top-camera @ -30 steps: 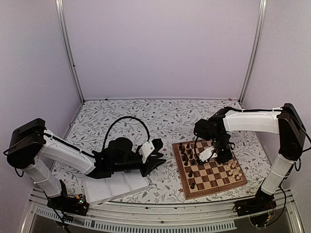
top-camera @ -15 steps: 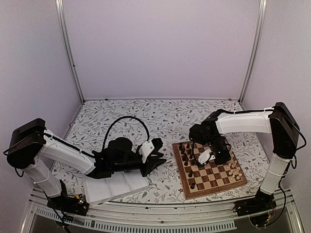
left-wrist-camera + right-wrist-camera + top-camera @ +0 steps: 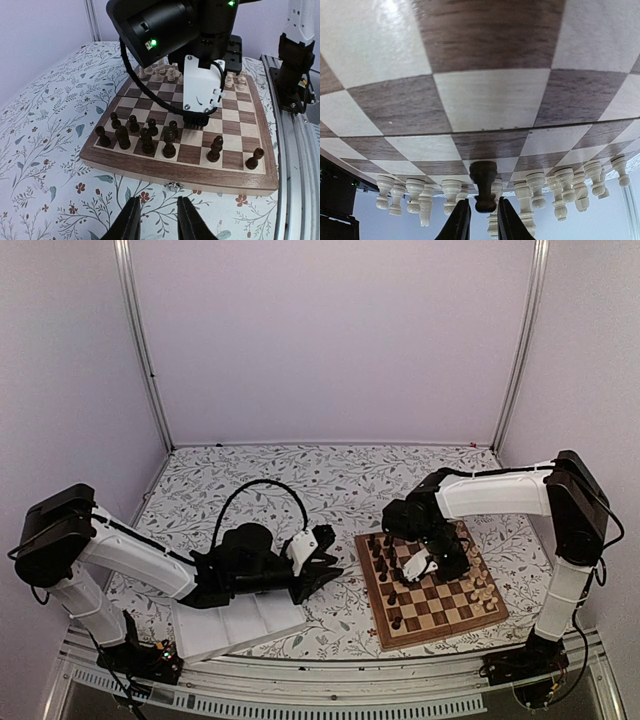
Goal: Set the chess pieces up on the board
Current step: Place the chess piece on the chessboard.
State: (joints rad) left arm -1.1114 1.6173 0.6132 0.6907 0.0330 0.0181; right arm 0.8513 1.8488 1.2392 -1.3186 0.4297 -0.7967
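While the left arm lies low over the white ridged tray [image 3: 240, 625] at the near left of the flower-printed surface [image 3: 300, 480], its left pincer [image 3: 160, 222] points toward the board [image 3: 235, 127]. Its two fingers are spread with nothing between them. It hangs near the board's brown border but apart from it, over the printed surface.

The board sits on the right half of the surface, turned a little askew, in front of the right arm's base. Dark chess pieces [image 3: 146, 140] stand in two loose rows along the edge nearest the left arm. They are bunched toward one end, with two more set singly further along the same edge. Pale chess pieces [image 3: 157, 73] line the opposite edge, partly hidden behind the right arm.

The right arm reaches in from the right and bends down over the middle of the board. The right pincer [image 3: 483, 212] points down at a slant at a square just behind the dark rows. In the right wrist view a single dark piece [image 3: 484, 182] stands upright on the board between that pincer's fingertips [image 3: 462, 220]. The fingers are parted only slightly, one on each side of the piece's head. A thin sliver of background shows on each side, so they flank it without clearly pinching it. Beyond it runs the pale row.
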